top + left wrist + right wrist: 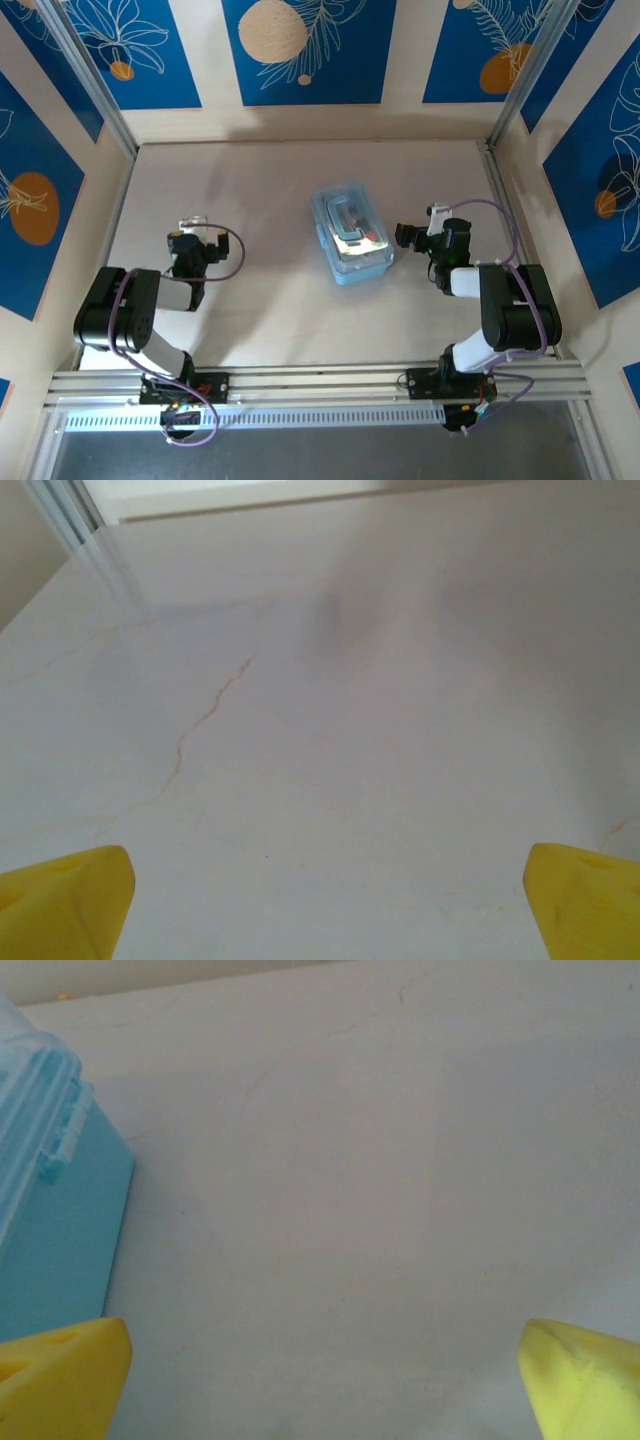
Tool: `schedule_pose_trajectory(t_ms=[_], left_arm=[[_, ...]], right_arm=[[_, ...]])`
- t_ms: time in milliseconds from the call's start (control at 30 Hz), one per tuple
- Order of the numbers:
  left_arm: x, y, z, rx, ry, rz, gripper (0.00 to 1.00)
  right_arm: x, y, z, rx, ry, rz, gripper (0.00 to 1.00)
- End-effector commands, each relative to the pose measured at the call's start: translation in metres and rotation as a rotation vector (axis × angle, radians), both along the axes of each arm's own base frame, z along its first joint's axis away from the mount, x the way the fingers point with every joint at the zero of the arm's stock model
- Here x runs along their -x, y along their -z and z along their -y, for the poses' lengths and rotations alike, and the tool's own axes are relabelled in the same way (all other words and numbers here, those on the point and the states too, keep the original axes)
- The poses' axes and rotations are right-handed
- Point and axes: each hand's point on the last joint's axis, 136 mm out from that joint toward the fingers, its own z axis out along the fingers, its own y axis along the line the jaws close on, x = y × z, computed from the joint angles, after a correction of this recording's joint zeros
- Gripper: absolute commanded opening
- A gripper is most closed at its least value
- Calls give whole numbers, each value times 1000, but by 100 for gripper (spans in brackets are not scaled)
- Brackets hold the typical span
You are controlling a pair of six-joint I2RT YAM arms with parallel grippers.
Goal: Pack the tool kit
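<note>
Risking a sideways shove of the light-blue case (351, 238) along the bench (250, 190) if swung carelessly, with left fingers (65, 905) and right fingers (60, 1380) both spread, empty, the right near its wall.

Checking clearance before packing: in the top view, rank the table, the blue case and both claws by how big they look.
1. table
2. light-blue case
3. left claw and right claw: they look alike, so they are not ranked against each other.
</note>
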Motion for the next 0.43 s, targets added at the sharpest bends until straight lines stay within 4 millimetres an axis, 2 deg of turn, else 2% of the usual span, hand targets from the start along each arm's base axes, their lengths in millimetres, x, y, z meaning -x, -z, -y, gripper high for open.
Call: schedule_pose_trajectory(t_ms=[0,400], left_arm=[[-8,-17,1,12,16,73,100],[-8,-17,2,12,18,71,100]], right_arm=[[-4,-11,-1,17,-9,58,99],[-4,-11,-1,19,-10,61,99]])
